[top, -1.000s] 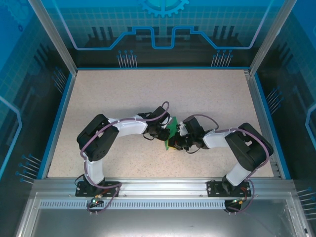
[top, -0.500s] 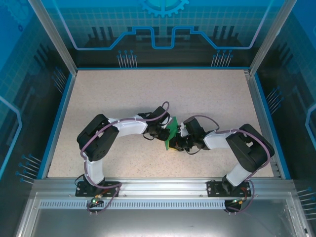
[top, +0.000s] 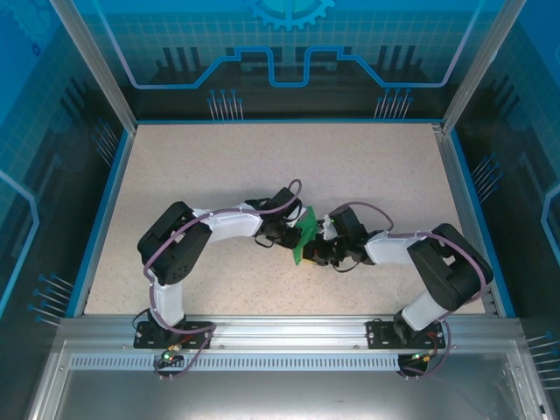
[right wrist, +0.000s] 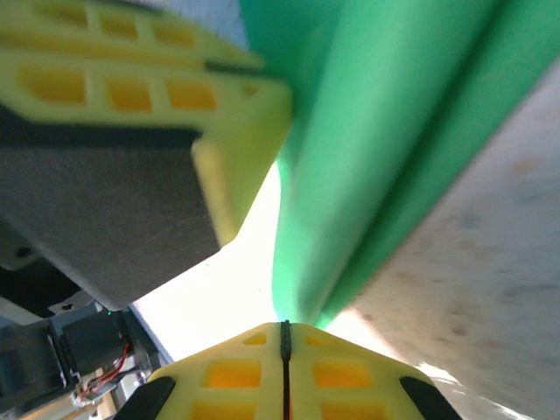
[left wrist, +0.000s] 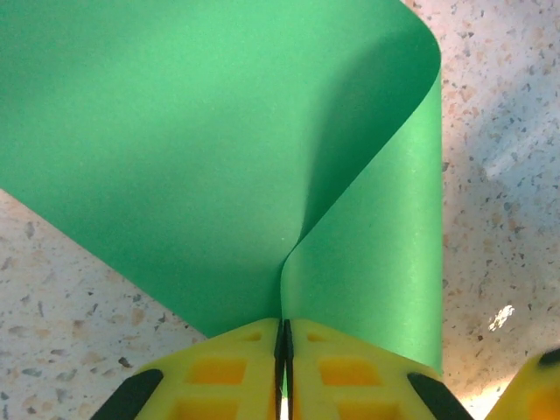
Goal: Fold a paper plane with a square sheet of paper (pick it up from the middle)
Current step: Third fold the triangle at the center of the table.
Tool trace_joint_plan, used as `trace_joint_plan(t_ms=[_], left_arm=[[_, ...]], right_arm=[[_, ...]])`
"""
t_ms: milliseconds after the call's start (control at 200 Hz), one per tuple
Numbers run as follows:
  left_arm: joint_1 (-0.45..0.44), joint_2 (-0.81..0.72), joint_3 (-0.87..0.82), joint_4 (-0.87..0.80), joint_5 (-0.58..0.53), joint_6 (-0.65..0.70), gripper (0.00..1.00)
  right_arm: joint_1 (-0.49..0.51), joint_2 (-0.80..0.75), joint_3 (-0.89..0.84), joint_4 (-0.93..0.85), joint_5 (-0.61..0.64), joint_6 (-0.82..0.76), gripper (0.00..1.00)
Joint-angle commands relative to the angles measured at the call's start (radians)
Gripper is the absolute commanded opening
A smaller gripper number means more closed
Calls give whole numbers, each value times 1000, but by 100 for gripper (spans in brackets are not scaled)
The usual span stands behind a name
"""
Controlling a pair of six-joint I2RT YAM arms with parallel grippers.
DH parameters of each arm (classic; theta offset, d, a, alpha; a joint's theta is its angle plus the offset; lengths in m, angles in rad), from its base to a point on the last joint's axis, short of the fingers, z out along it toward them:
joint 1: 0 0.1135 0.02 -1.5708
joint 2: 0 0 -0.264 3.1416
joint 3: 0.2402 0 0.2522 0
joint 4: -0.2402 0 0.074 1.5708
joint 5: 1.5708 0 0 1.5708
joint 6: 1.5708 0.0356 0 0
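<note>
Paper pinched by the left arm, mid-fold, near the middle of the speckled beige surface [top: 219,166].
Over the last second the white right arm [top: 420,254] has swung its elbow outward while the white left arm [top: 219,226] barely stirred. The bright green square sheet of paper [top: 305,234] stayed between them, curled over on itself, so I'd guess a crease is being set. Its long axis runs near-left to far-right, its far end pointing away from the bases. Left jaws are clamped on one edge, right jaws shut beside the fold.
</note>
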Motion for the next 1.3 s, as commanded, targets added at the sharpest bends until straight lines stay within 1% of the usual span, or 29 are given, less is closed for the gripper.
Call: trace_joint_plan(t_ms=[0, 95, 170, 290, 375, 520, 660, 880, 1296], left_arm=[[1, 26, 19, -29, 23, 29, 13], [3, 25, 20, -29, 24, 29, 13], [2, 26, 21, -28, 24, 29, 13], [2, 28, 23, -29, 27, 27, 13], [3, 29, 25, -27, 27, 26, 13], [1, 29, 28, -29, 29, 28, 13], [2, 29, 26, -32, 30, 28, 13], [2, 28, 28, -32, 28, 28, 13], [2, 24, 57, -33, 1, 41, 13]], right_arm=[[-89, -60, 54, -146, 60, -88, 8], [-129, -38, 140, -225, 81, -153, 8], [-145, 14, 214, -278, 110, -193, 8], [-154, 111, 334, -340, 114, -254, 7], [-158, 166, 424, -402, 141, -294, 7], [-162, 269, 537, -473, 155, -360, 7], [-163, 367, 636, -544, 143, -418, 6], [-167, 452, 711, -600, 158, -464, 6], [-169, 484, 723, -624, 154, -485, 6]])
